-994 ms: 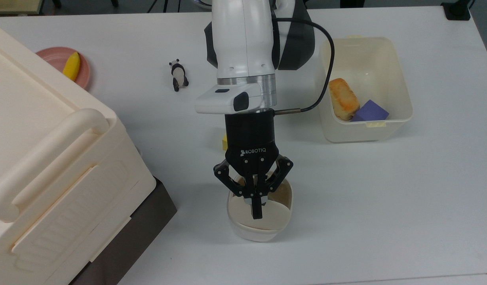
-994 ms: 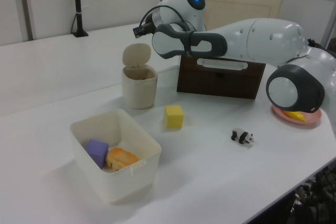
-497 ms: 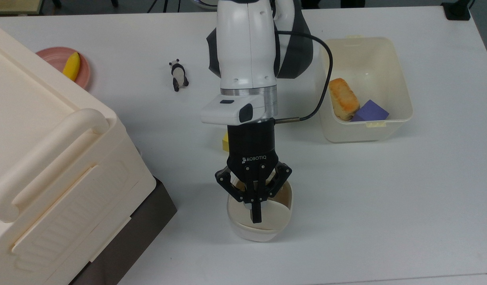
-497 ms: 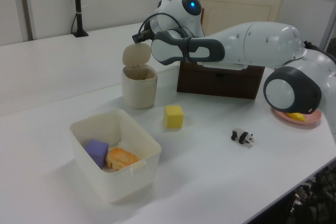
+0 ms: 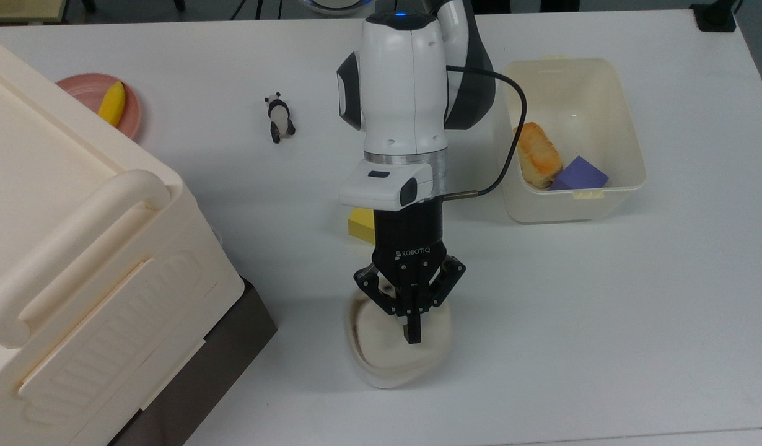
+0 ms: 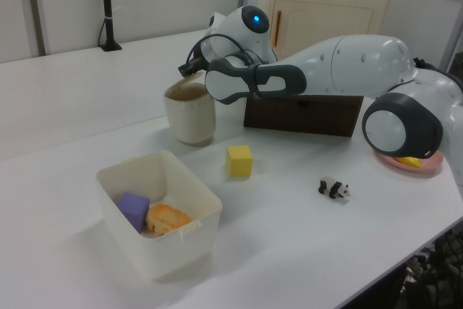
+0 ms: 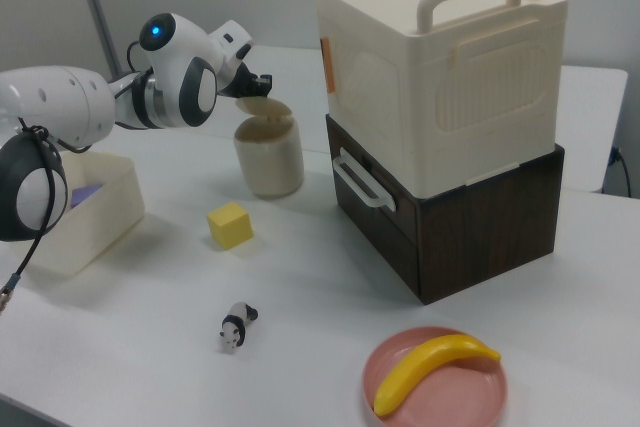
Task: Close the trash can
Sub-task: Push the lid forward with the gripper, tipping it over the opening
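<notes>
Your top view shows the trash can (image 5: 390, 347) at the worktop's (image 5: 604, 310) near edge, its lid partly raised over the mouth under the claw (image 5: 412, 331), whose fingers are pressed together. Your right view shows the lid (image 7: 262, 109) tilted, one edge raised off the rim. Your left view adds the yellow cube (image 6: 239, 161) near the can.
</notes>
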`<action>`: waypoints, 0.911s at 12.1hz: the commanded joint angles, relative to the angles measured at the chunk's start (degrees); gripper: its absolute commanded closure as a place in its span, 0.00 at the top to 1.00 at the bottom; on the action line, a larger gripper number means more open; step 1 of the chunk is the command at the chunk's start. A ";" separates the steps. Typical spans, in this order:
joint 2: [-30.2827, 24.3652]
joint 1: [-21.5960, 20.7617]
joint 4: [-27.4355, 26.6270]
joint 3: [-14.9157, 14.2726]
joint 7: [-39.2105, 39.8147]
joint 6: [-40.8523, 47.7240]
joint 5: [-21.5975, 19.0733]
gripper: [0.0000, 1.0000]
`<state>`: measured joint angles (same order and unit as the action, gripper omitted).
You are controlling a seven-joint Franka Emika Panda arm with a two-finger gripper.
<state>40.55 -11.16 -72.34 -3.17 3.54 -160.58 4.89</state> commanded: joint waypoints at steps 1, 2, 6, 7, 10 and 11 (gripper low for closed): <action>-5.04 -0.71 -6.32 -0.70 0.68 -0.53 1.00 0.00; -5.04 -0.62 -6.32 -0.70 0.77 -0.53 1.00 0.00; -5.22 -0.27 -6.32 -0.70 0.77 -0.53 1.43 0.00; -5.39 -0.09 -6.32 -0.78 0.77 -0.53 1.61 0.00; -7.05 -0.09 -7.19 -0.79 0.68 -0.53 1.61 0.00; -8.54 -0.18 -9.11 -0.79 0.77 -0.53 1.61 0.00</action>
<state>37.67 -10.75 -75.23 -3.27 3.83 -160.58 5.47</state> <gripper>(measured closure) 0.991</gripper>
